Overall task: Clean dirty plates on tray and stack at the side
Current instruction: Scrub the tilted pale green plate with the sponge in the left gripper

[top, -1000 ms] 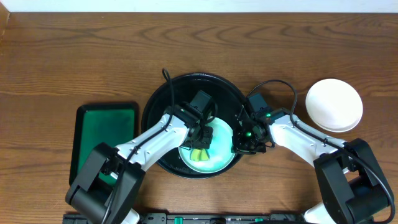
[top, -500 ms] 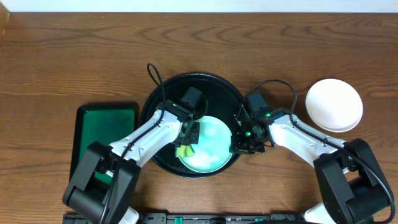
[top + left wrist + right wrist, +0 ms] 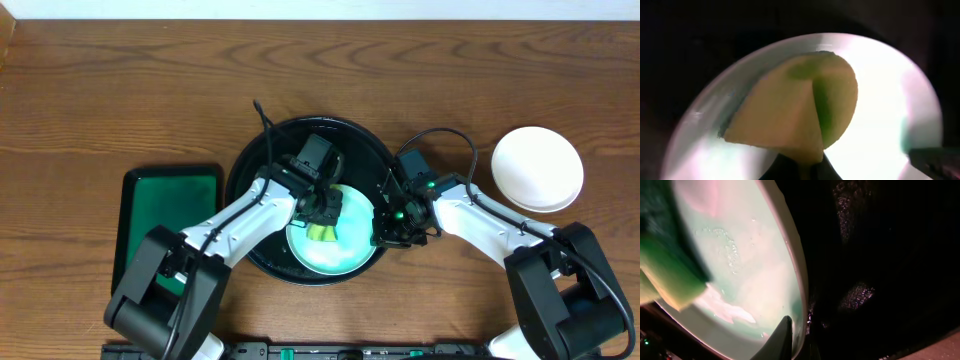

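On the tray: a pale mint plate is lying in the part of the black tray nearest the arms' bases, its right rim close to the tray's right wall.
Left gripper: your fingers are closed tight on a yellow-green sponge, and you are pressing it onto the plate's left half, toward the tray's middle.
Right gripper: you are pinching the plate's right rim at the tray's right side. The wrist view is showing one finger on the inner lip, with the other hidden below.
Step in hand: you are wiping, by the look of it. A wet film and small droplets are showing on the plate's face.
Doing it well: you are best off pressing the sponge flat and sweeping it across to the rim at the tray's right. Hold the rim pinch firm, so that the plate is not sliding on the glossy tray.
Which way it points: the plate is facing up. Being round, it has no long axis. Whether the pinched rim is sitting lifted off the tray cannot be told.
Sponge: it is showing as a folded wedge, its broad end pointing away from the jaws.
Beside the tray: a white plate is sitting well to the tray's right, and a green tray is lying just to its left.
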Robot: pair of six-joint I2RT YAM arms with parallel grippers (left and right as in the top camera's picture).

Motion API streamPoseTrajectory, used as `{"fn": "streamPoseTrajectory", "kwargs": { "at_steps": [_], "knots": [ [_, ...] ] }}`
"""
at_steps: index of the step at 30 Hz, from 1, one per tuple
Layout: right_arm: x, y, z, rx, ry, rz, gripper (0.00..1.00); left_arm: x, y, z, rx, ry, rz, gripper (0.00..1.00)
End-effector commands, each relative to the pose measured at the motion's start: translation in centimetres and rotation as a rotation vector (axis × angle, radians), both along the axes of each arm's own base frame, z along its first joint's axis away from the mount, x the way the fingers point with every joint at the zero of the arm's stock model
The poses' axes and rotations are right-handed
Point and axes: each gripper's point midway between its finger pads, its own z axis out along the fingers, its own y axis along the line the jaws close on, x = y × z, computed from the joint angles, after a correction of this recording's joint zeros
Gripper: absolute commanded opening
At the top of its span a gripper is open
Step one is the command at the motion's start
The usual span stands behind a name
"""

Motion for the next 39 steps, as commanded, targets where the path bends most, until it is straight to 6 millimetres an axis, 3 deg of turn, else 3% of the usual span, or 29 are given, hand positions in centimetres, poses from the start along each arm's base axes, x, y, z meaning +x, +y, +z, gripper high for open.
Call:
{"fn": "streamPoseTrajectory", "kwargs": {
  "at_steps": [1, 9, 13, 16, 19, 23, 30, 39],
  "knots": [
    [-0.1, -0.6, -0.7, -0.044, 0.009, -0.001, 0.11, -1.4, -1.7, -0.2, -0.089, 0.038, -0.120, 0.07],
    [-0.1, -0.6, -0.7, -0.044, 0.008, -0.001, 0.11, -2.0, -2.8, 0.2, -0.156, 0.049, -0.181, 0.07],
    [-0.1, -0.6, -0.7, -0.044, 0.008, -0.001, 0.11, -2.8, -2.9, -1.1, -0.161, 0.108, -0.185, 0.07],
    [-0.1, -0.6, -0.7, -0.044, 0.008, -0.001, 0.10, -3.7, -2.3, -3.3, -0.123, 0.180, -0.170, 0.07],
    [-0.1, -0.6, -0.7, -0.044, 0.009, -0.001, 0.10, -3.4, -0.4, -4.7, -0.011, 0.189, -0.093, 0.07],
    [-0.1, -0.6, -0.7, -0.043, 0.009, -0.001, 0.10, -2.5, 2.8, -5.1, 0.168, 0.143, 0.004, 0.07],
    [-0.1, -0.6, -0.7, -0.044, 0.007, -0.001, 0.10, -1.0, 8.9, -3.0, 0.469, 0.007, 0.160, 0.07],
    [0.0, -0.6, -0.7, -0.042, 0.004, -0.001, 0.10, -1.7, 10.0, -2.2, 0.518, 0.013, 0.179, 0.07]
  ]
}}
